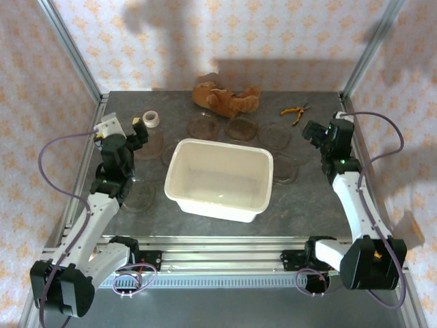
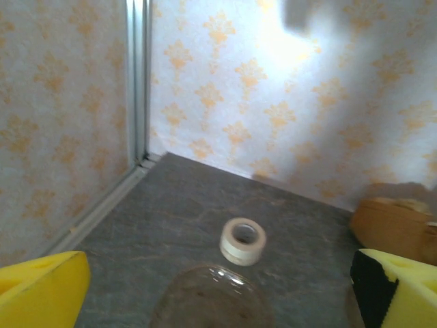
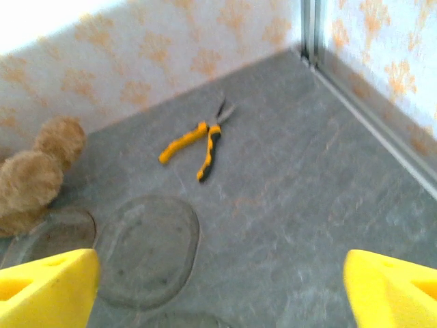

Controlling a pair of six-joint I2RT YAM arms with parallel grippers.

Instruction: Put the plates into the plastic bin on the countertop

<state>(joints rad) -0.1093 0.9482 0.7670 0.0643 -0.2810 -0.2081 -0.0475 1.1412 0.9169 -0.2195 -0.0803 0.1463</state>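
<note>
My left fingers (image 1: 125, 130) hang spread wide over the left side of the tabletop (image 1: 307, 205), gripping nothing. From my left wrist I see their yellow pads (image 2: 41, 290) at the two lower corners. Below the gap a clear plate (image 2: 212, 301) lies flat, and a white tape roll (image 2: 242, 240) sits just beyond it toward the back corner. My right fingers (image 1: 316, 132) are also apart and hold nothing, raised over the right side near the back. Between their pads (image 3: 48, 287) my right wrist looks down on another plate (image 3: 147, 249) flat on the stone, with yellow-handled pliers (image 3: 198, 143) farther back and a brown teddy bear (image 3: 34, 178) off to the left. From above, the cream bin (image 1: 212, 201) sits in the middle of the tabletop, between my two arms. The plates (image 1: 241, 128) lie flat around it, outside its walls: a row of three behind it, one by its right end, a couple off its back left corner and one beside my left arm. The bear lies at the back, behind that row.
</note>
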